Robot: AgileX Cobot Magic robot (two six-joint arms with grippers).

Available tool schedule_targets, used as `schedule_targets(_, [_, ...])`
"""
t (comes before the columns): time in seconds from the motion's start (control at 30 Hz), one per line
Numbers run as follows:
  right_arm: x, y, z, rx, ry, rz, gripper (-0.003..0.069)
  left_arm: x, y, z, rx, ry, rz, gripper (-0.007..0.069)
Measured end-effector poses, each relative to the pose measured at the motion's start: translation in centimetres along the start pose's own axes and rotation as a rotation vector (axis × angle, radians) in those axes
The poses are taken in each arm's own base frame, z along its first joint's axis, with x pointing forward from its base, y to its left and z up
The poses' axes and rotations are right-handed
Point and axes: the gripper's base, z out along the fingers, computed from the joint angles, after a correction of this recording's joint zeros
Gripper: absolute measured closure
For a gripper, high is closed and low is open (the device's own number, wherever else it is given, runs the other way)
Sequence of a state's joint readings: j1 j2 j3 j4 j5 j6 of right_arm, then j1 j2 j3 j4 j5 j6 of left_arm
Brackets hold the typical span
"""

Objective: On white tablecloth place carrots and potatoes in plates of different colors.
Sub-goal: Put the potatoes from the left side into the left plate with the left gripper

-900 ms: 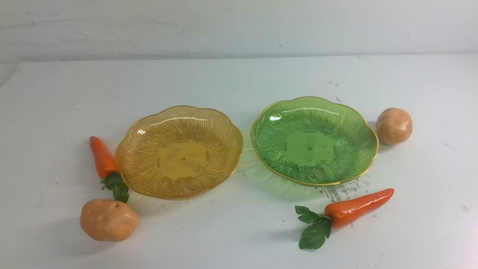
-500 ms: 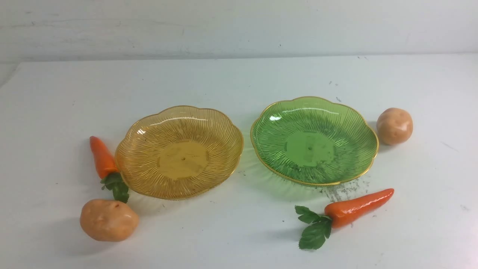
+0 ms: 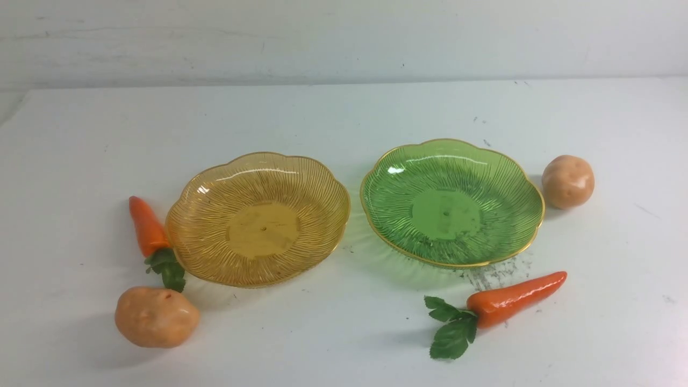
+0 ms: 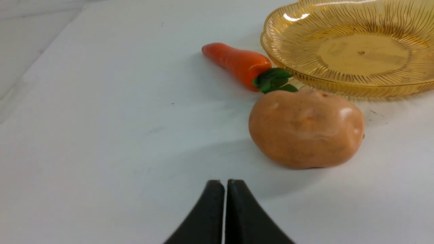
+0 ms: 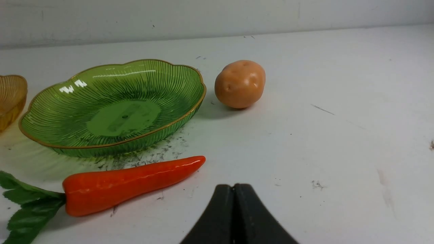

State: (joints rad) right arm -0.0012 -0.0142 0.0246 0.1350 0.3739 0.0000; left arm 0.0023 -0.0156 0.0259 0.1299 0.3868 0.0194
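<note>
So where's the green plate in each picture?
Front view: the green plate sits right of centre, next to the amber plate.
Left wrist view: not in it.
Right wrist view: the green plate lies beyond the carrot, between the potato and the amber plate.
Shared landmark: the amber plate, in all three.

Bright, diffuse light from above, soft grey shadow spreading from the potato [image 4: 307,128] toward the left gripper [image 4: 224,183], white glints on the green plate [image 5: 101,84] beyond the right gripper [image 5: 234,187], slightly washed colours.
</note>
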Motion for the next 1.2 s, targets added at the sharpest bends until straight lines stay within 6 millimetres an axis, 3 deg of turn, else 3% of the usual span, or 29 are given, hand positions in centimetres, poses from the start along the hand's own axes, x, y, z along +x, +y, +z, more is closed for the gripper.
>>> schedule_targets(0.23, [0.0,0.0,0.0,0.000,0.000,0.000,0.0673,-0.8,0.1,0.0,-0.014,-0.089,0.024,0.0624])
schedule_targets(0.57, [0.0,0.0,0.0,0.000,0.000,0.000,0.0673,-3.9,0.0,-0.9,0.045,-0.452,-0.216,0.0624])
schedule_targets(0.87, [0.0,0.0,0.0,-0.005,-0.004,0.023,0.0673,-4.8,0.0,-1.3,0.105,-0.551,-0.368,0.0624])
schedule_targets(1.0, [-0.3,0.4,0.0,-0.045,-0.045,0.214,0.0673,-4.8,0.0,-1.4,0.116,-0.552,-0.404,0.0624])
schedule_targets(1.13, [-1.4,0.5,-0.1,-0.103,-0.140,0.586,0.0673,-4.9,0.0,-1.4,0.123,-0.566,-0.415,0.0624])
schedule_targets(1.2, [-1.5,0.5,-0.1,-0.117,-0.154,0.671,0.0673,-4.9,0.0,-1.4,0.124,-0.566,-0.416,0.0624])
